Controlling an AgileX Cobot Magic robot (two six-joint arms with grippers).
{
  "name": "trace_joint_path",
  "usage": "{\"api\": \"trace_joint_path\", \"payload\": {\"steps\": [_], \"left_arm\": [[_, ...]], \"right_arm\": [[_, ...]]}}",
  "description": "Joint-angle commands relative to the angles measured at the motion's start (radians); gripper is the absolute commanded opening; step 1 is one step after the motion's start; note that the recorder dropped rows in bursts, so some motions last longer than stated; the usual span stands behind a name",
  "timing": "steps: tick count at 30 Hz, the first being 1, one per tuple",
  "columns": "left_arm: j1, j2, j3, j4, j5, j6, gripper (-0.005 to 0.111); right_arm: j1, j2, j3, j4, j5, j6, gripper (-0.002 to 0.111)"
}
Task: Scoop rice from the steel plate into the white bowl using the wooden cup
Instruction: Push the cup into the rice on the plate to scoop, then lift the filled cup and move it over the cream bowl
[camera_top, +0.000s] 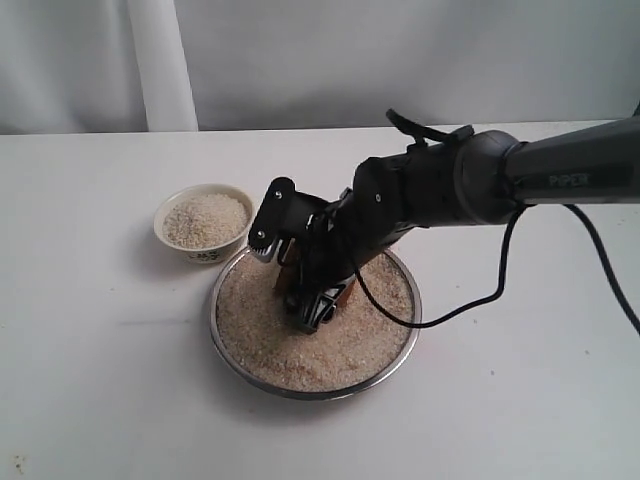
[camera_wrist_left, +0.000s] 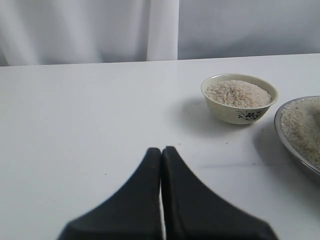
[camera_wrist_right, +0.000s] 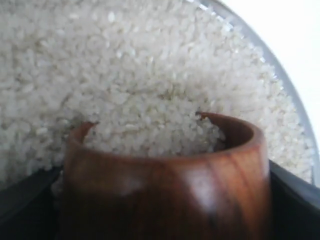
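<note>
The steel plate (camera_top: 405, 345) lies at the table's middle, heaped with rice (camera_top: 350, 340). My right gripper (camera_top: 312, 300) reaches down into it and is shut on the wooden cup (camera_wrist_right: 165, 195). The cup lies tipped, its mouth pushed into the rice (camera_wrist_right: 125, 75), grains filling its opening. Its fingers (camera_wrist_right: 295, 200) show as dark edges on both sides of the cup. The white bowl (camera_top: 204, 222) stands just left of the plate, holding rice nearly to its rim. In the left wrist view the bowl (camera_wrist_left: 239, 98) and the plate's rim (camera_wrist_left: 292, 145) lie ahead of my left gripper (camera_wrist_left: 161, 150), which is shut and empty.
A white curtain (camera_top: 160, 60) hangs behind the table. A black cable (camera_top: 600, 260) loops from the right arm over the table to the right of the plate. The left arm is out of the exterior view.
</note>
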Motion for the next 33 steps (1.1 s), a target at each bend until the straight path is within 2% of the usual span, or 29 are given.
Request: {"api": "trace_joint_path", "payload": {"steps": [1,12,27,33], "left_arm": [[-0.006,-0.003,0.002,0.000,-0.004,0.000,0.000],[-0.006,-0.003,0.002,0.000,-0.004,-0.004,0.000],[-0.006,-0.003,0.002,0.000,-0.004,-0.004,0.000],[-0.006,-0.003,0.002,0.000,-0.004,-0.004,0.000]], "right_arm": [[-0.003,-0.054,0.001,0.033,-0.047,-0.008,0.000],[-0.003,-0.102,0.001,0.050,-0.064,-0.005,0.000],[0.000,-0.104,-0.001,0.133,-0.310,-0.002,0.000],[0.019,-0.102,-0.095,0.133,-0.287,-0.002,0.000]]}}
